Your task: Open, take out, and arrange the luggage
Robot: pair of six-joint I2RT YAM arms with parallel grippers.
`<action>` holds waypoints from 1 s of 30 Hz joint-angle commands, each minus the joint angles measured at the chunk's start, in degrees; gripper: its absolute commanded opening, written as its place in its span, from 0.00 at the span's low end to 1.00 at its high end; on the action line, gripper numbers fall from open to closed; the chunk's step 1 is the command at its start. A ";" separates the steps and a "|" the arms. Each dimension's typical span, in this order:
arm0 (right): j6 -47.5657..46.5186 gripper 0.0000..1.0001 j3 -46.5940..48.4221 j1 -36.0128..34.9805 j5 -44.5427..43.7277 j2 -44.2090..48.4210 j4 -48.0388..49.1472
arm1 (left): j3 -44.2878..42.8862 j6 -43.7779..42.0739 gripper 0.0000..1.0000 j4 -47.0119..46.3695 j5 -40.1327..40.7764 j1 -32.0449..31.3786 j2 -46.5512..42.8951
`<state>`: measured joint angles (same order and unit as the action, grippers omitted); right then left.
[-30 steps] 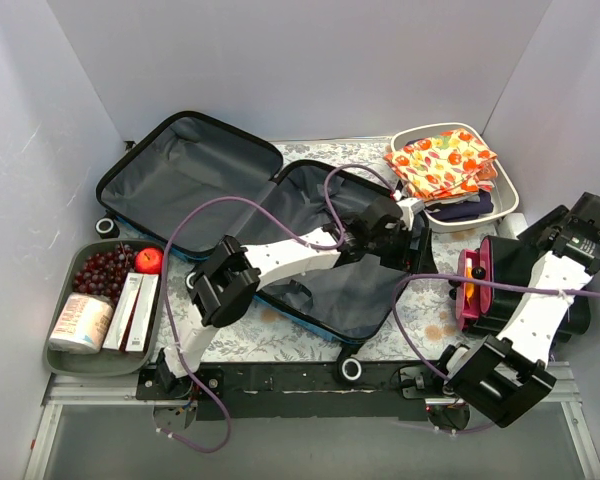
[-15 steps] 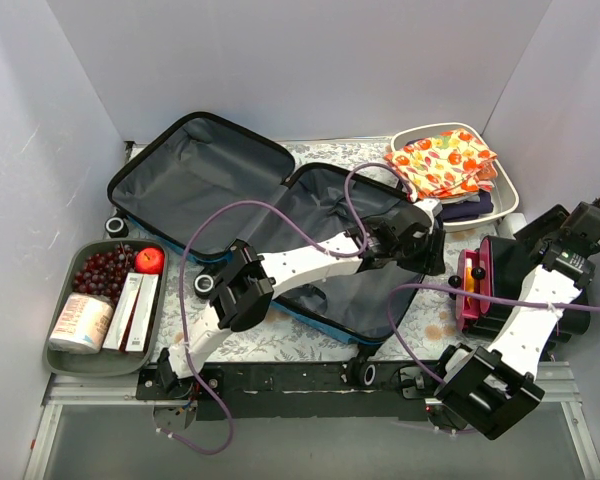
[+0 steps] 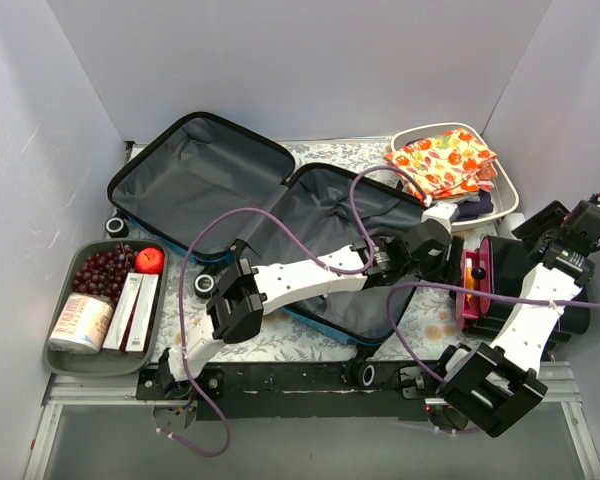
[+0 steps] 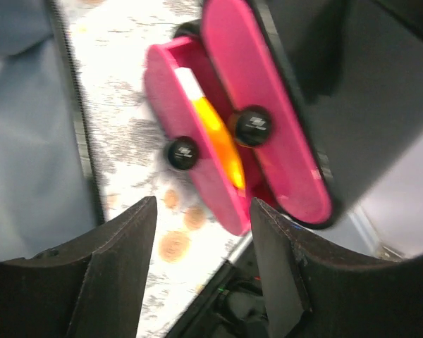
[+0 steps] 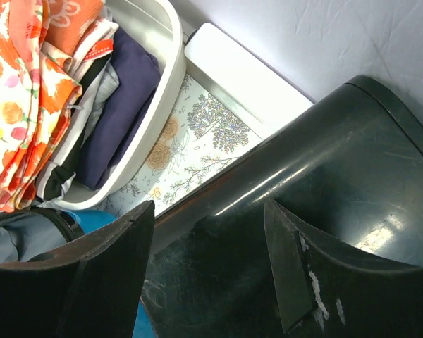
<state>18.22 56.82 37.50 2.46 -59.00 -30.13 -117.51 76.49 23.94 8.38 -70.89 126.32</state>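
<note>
The luggage [image 3: 195, 180], blue outside with dark grey lining, lies open flat on the table, and both halves look bare. My left arm reaches across its right half. My left gripper [image 3: 452, 258] [image 4: 201, 282] is open with nothing between its fingers, just short of a black case with pink lining [image 3: 477, 290] [image 4: 225, 162]. That case stands ajar, with an orange and a white item inside. My right gripper [image 3: 536, 240] [image 5: 208, 274] is open just over the case's glossy black shell [image 5: 324, 176].
A white tub [image 3: 505, 195] [image 5: 166, 56] of folded clothes [image 3: 440, 162] stands at the back right. A grey tray [image 3: 100, 366] with grapes, a red apple and boxes sits at the front left. White walls close in on three sides.
My left arm has swung right, from over the luggage's right half to the pink-lined case. The luggage has shifted slightly to the right. The right arm has barely moved.
</note>
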 commanded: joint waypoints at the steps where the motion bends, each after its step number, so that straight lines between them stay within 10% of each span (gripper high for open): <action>1: 0.24 0.71 -2.85 0.12 1.50 -1.99 -7.31 | -5.17 -1.26 0.52 -0.83 -1.42 -3.29 -2.58; 9: 0.15 0.70 -3.73 0.12 1.67 -1.73 -7.05 | -3.78 4.28 0.09 -0.83 -2.32 -3.29 3.13; 20: 0.33 0.69 -3.56 0.03 2.81 -2.70 -7.05 | 1.59 9.47 0.00 -0.30 7.97 -3.29 4.72; 30: 0.15 0.69 -3.73 -0.05 4.22 -3.05 -6.61 | -5.27 6.92 0.00 -6.61 -3.89 -3.64 12.89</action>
<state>18.00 56.07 37.50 5.17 -60.12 -27.03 -120.68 84.44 21.47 8.97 -74.28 137.36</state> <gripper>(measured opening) 0.686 0.009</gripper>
